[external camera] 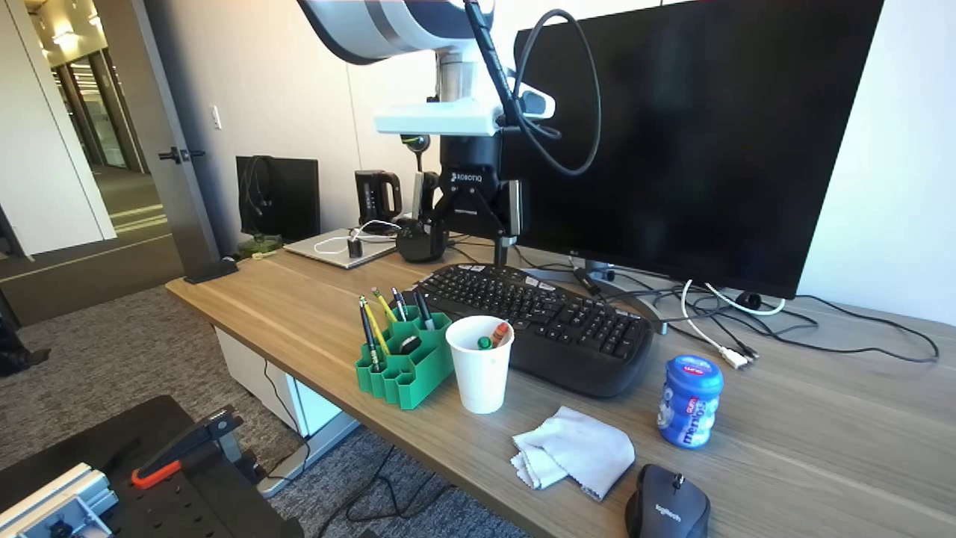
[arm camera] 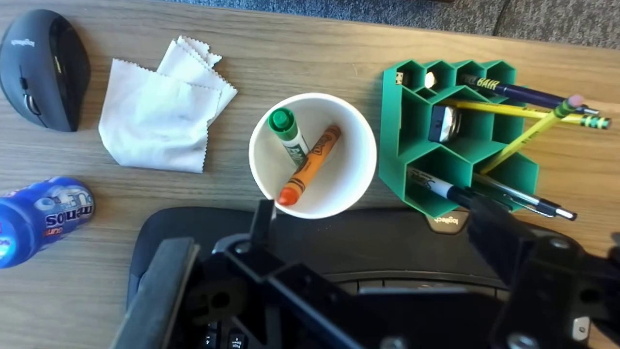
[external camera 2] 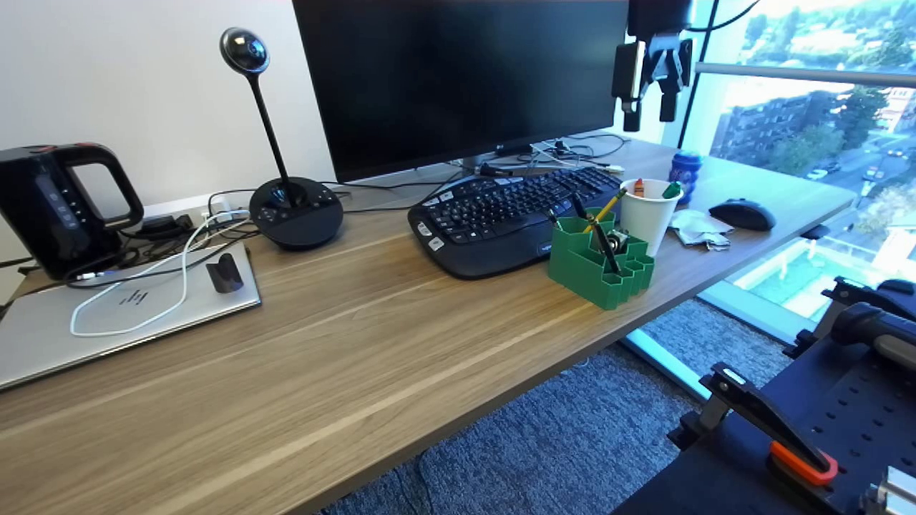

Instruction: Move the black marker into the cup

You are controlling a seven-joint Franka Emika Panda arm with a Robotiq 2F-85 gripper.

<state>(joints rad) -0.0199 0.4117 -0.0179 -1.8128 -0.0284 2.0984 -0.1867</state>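
The black marker (arm camera: 431,184) has a white barrel and black cap. It leans in a compartment of the green desk organizer (arm camera: 391,131); the right fingertip overlaps its cap end in the wrist view. It also shows in both exterior views (external camera: 424,310) (external camera 2: 578,206). The white paper cup (external camera: 478,377) stands upright beside the organizer (external camera: 433,366), also seen in both other views (external camera 2: 642,223) (arm camera: 356,165). A green marker (arm camera: 286,127) and an orange crayon (arm camera: 312,162) are inside it. My gripper (arm camera: 373,215) is open and empty, above the keyboard in both exterior views (external camera: 470,250) (external camera 2: 650,114).
Pencils, pens and an eraser-like block share the organizer. A black keyboard (external camera: 545,321) lies behind it, before a large monitor (external camera: 687,142). A white cloth (external camera: 575,452), blue gum container (external camera: 691,403) and mouse (external camera: 668,504) lie beyond the cup. The desk's edge (arm camera: 339,22) is close by.
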